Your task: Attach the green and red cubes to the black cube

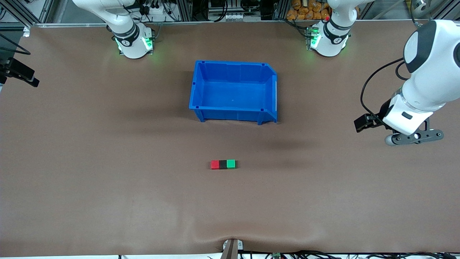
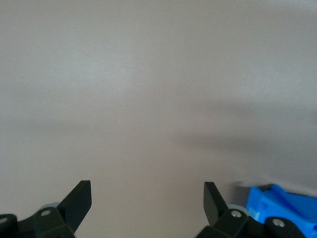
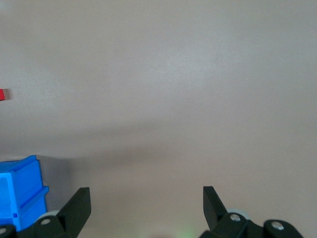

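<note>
Three cubes sit joined in a single row just below the center of the front view: the red cube (image 1: 215, 164) toward my right arm's end of the table, the black cube (image 1: 223, 164) in the middle, and the green cube (image 1: 231, 164) toward my left arm's end. Both colored cubes touch the black one, face to face, on the brown table (image 1: 107, 180).

The blue bin (image 1: 233, 90) stands upright in the upper center of that frame, farther from the front camera than the row and well apart from it.

My left gripper (image 1: 413, 137) hangs at the right edge of the front frame, over bare table toward my left arm's end, well away from the cubes. In my left wrist view its fingers (image 2: 79, 201) stand wide apart with nothing between them, and a corner of the bin shows at the lower right of that frame.

My right arm waits, its hand outside the front frame. In my right wrist view, my right gripper (image 3: 146, 206) has its fingers (image 3: 78, 204) spread wide and bare over open table; the bin's corner fills the lower left, and a sliver of the red cube peeks in at the left edge.
</note>
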Robot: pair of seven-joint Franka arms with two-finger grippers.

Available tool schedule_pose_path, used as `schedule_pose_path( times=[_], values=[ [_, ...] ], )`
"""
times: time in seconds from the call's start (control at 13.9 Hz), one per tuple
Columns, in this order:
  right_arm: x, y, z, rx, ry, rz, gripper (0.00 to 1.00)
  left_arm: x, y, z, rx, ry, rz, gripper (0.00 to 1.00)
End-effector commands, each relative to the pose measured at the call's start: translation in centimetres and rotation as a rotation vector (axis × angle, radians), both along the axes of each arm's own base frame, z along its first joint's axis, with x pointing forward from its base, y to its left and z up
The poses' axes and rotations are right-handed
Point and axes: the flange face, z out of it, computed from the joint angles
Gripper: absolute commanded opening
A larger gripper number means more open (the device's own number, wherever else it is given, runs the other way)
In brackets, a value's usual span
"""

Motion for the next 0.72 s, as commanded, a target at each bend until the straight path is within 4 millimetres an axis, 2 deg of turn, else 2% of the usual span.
schedule_pose_path(
  times=[0.0,0.22,0.36,0.5,0.65],
  values=[
    [0.1,0.0,0.5,0.015,-0.004,0.003,1.00,-1.5,1.5,2.6,0.003,0.023,-0.049,1.00],
    [0.1,0.0,0.5,0.015,-0.004,0.003,1.00,-3.1,4.0,4.5,-0.014,0.065,-0.114,1.00],
    [0.1,-0.1,0.5,0.015,-0.004,0.001,1.00,-4.4,4.9,5.9,-0.032,0.088,-0.157,1.00],
    [0.1,0.0,0.5,0.015,-0.004,0.003,1.00,-5.9,4.7,7.7,-0.032,0.092,-0.167,1.00],
    [0.1,-0.1,0.5,0.015,-0.004,0.001,1.00,-6.5,3.6,8.4,-0.054,0.091,-0.178,1.00]
  ],
)
